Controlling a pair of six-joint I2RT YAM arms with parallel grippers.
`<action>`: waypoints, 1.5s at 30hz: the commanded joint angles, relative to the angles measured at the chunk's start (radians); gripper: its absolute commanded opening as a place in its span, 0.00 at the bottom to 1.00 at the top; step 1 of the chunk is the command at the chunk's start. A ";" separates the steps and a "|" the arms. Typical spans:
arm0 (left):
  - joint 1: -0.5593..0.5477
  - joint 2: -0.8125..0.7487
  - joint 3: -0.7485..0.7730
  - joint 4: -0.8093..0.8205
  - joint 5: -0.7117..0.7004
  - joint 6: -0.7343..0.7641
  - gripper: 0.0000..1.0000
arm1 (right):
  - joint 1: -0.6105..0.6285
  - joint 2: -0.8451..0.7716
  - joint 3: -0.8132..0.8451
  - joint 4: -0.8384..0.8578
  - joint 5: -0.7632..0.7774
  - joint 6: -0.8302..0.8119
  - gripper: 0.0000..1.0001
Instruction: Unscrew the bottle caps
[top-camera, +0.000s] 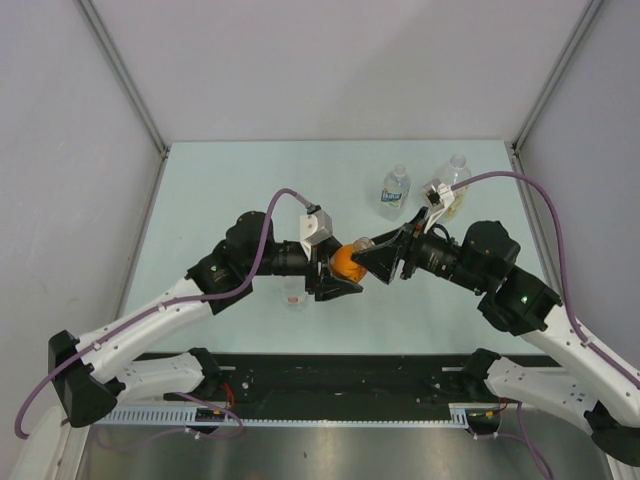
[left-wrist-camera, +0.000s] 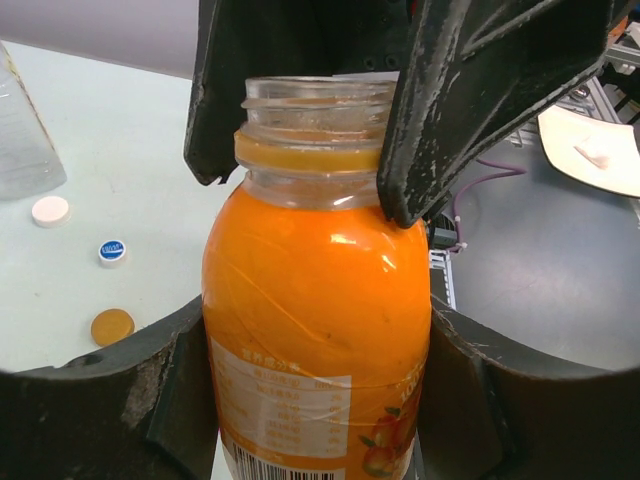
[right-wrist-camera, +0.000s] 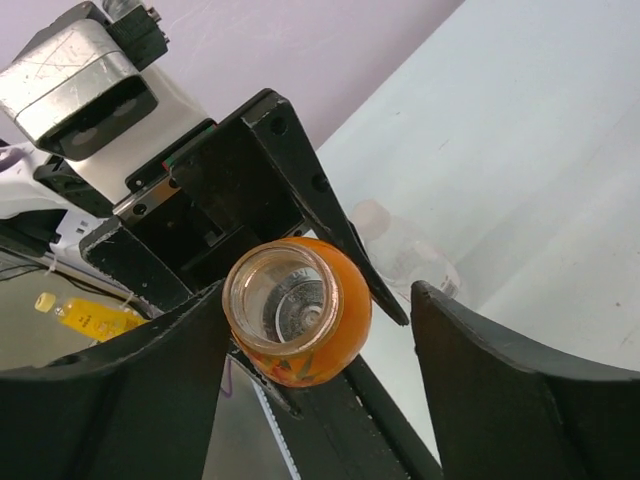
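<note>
The small orange bottle (top-camera: 347, 262) is held above the table, and its mouth is open with no cap on it (right-wrist-camera: 285, 300). My left gripper (left-wrist-camera: 315, 330) is shut on its body (left-wrist-camera: 315, 300). My right gripper (right-wrist-camera: 318, 300) is open, its fingers (left-wrist-camera: 450, 110) on either side of the bare threaded neck (left-wrist-camera: 318, 105). One finger lies close to the rim and the other stands apart from it. A white cap (left-wrist-camera: 50, 211), a blue cap (left-wrist-camera: 112, 251) and an orange-brown cap (left-wrist-camera: 112, 327) lie loose on the table. The fourth cap is not in view.
A blue-labelled clear bottle (top-camera: 396, 192) and a larger clear bottle (top-camera: 455, 180) stand at the back right. A small clear bottle (top-camera: 294, 292) sits under my left arm and also shows in the right wrist view (right-wrist-camera: 400, 250). Part of a clear bottle (left-wrist-camera: 20, 130) lies by the loose caps.
</note>
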 joint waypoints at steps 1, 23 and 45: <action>0.004 0.001 0.046 0.039 0.026 -0.008 0.00 | 0.007 0.021 0.001 0.063 -0.010 -0.011 0.69; 0.006 -0.125 0.062 -0.139 -0.328 0.103 1.00 | 0.008 0.030 0.064 0.068 0.052 -0.052 0.00; 0.014 -0.465 -0.012 -0.303 -0.901 0.046 1.00 | -0.121 0.588 0.122 0.389 0.683 -0.270 0.00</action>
